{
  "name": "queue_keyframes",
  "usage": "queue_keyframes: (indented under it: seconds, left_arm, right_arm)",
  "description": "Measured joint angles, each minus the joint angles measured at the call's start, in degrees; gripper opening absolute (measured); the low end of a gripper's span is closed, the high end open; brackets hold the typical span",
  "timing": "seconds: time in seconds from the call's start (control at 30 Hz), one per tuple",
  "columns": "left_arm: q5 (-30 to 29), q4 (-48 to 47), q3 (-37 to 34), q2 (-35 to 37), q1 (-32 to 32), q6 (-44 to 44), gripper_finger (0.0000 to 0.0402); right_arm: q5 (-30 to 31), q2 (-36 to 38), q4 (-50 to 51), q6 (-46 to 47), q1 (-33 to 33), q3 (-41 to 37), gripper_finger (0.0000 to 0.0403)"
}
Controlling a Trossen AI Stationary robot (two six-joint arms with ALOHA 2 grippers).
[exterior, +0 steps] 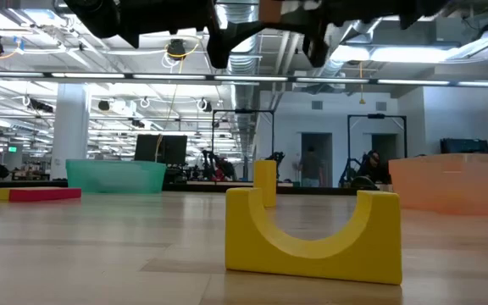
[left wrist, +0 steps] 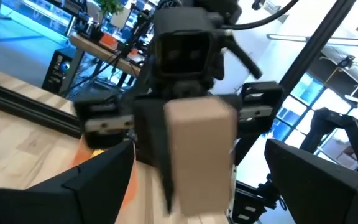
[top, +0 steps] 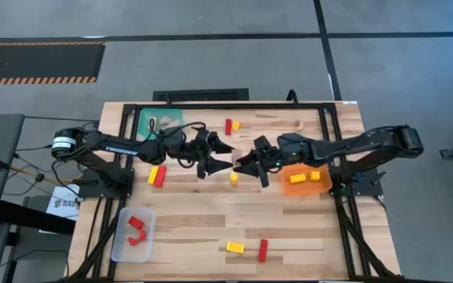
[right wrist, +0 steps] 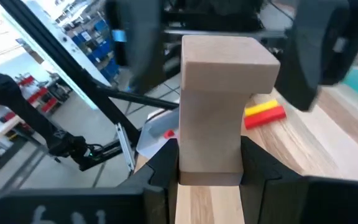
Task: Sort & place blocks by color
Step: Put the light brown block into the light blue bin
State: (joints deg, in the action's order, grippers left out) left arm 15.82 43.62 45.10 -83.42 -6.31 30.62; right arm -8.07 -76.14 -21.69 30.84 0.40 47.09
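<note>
1. Nearest the low camera stood a yellow arch block on the table, not yet sorted.
2. At the left, the teal tray lay well apart from my left claw, which hung over mid-table with its fingers spread wide and nothing gripped.
3. Between those spread fingers stood the pale wood block, upright and off the table; I could not tell whether they touched it.
4. My right claw faced the left one tip to tip and was clamped narrowly on that block's lower end.
5. Farther right, the orange tray held yellow pieces.
6. I judged the step a hand-over in mid-air. Next, the left claw would need to close squarely on the block's free end before the right let go.
</note>
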Motion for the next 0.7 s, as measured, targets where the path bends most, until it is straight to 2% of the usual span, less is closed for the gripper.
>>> queue_keyframes:
  seconds: [0.23,0.37,0.53,0.7]
  left_arm:
    - [-4.2,-1.0,0.0,0.0,0.1,-0.2,0.0345]
    - [-5.2,-2.4,0.0,0.0,0.1,1.3,0.0317]
    - [-6.4,-5.5,0.0,0.0,0.1,2.1,0.0233]
    - [-6.9,-7.6,0.1,0.2,-0.5,3.0,0.0101]
  right_arm:
    - [-5.2,-4.9,-7.1,3.0,-2.9,0.0,0.0115]
    - [-5.6,-5.7,-7.6,3.6,-3.2,0.0,0.0115]
    - [-5.5,-5.7,-7.4,3.7,-3.2,0.0,0.0115]
    - [-4.6,-5.8,-6.1,4.2,-3.4,0.0,0.0115]
